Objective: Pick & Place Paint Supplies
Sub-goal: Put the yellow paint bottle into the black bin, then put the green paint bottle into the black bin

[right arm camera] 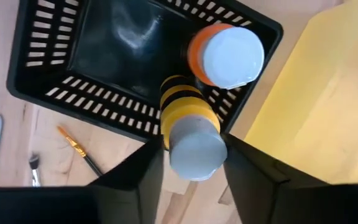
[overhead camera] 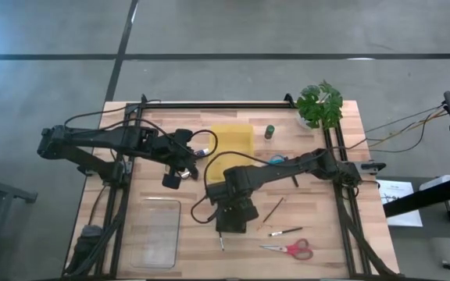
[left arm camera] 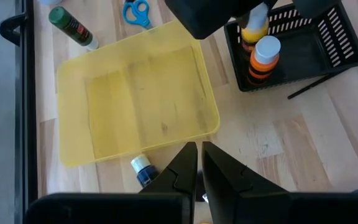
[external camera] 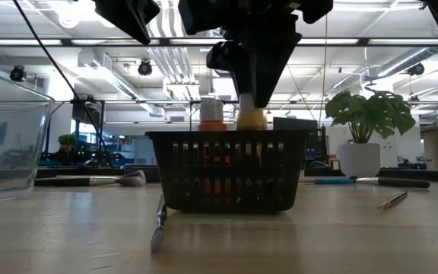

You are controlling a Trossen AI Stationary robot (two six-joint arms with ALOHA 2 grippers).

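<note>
Wooden table (overhead camera: 319, 211); right gripper (right arm camera: 191, 163) jaws open around yellow bottle (right arm camera: 188, 127) in black basket (right arm camera: 48, 81); left gripper (left arm camera: 199, 163) clenched.

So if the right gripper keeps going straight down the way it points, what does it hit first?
Likely the floor of the black basket. The right gripper points down into it with the yellow bottle between its fingers, beside the orange bottle standing inside. Depth is unclear.

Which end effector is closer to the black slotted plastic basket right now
The right end effector: it hangs over the black slotted plastic basket, around a yellow paint bottle. The left end effector sits beyond the yellow tray.
</note>
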